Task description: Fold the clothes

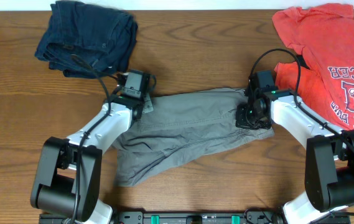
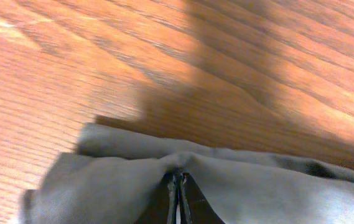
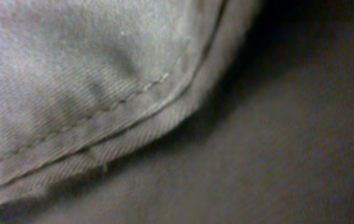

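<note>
Navy denim garment [image 1: 88, 36] and red T-shirt [image 1: 332, 56] lie well apart on wooden table [image 1: 195, 50].

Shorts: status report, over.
Left gripper shut on shorts, left edge. Right gripper shut on right edge. Shorts folded over, creased. Nothing lying on them.

Overhead looks straight down; 2 wrist views sit close on the shorts [image 1: 183, 127].
</note>
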Robot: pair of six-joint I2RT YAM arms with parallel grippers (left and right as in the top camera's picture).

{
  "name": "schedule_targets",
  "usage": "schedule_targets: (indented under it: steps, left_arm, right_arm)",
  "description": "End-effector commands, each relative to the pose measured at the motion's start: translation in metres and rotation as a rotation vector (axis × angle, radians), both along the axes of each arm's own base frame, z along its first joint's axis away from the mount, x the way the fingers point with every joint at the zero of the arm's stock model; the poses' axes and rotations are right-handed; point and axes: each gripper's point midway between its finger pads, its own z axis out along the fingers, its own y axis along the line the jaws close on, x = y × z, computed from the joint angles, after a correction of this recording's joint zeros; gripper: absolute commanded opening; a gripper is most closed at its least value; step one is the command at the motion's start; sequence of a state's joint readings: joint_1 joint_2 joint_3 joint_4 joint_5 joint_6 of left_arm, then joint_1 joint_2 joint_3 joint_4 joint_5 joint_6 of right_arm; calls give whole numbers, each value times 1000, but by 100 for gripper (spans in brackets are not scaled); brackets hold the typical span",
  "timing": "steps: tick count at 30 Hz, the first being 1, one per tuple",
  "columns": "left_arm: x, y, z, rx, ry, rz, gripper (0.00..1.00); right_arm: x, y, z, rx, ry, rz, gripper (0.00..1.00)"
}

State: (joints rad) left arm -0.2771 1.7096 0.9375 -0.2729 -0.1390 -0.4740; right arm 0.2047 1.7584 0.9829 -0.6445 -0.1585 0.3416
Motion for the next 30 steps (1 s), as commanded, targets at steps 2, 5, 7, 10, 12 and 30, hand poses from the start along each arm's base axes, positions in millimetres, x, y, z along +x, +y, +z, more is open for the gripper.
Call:
schedule_targets:
  steps: [2, 5, 7, 10, 12, 30]
  left_arm:
    - [-2, 19, -5, 58, 25, 14, 6]
    - [-2, 28, -1, 68, 40, 21, 6]
    - [1, 33, 10, 63, 39, 36, 6]
    - [10, 36, 34, 44, 27, 22, 5]
    - [17, 36, 49, 29, 20, 0, 6]
    - [-34, 20, 66, -83, 290, -88, 12]
  right_arm:
    - [8, 4, 0, 16, -38, -17, 1]
    - [22, 11, 4, 51, -92, -21, 1]
    - [29, 14, 7, 68, -121, -24, 1]
    - [41, 17, 13, 79, -169, -24, 1]
    - [50, 18, 18, 86, -201, -24, 1]
    - [56, 25, 76, 76, -144, 95, 56]
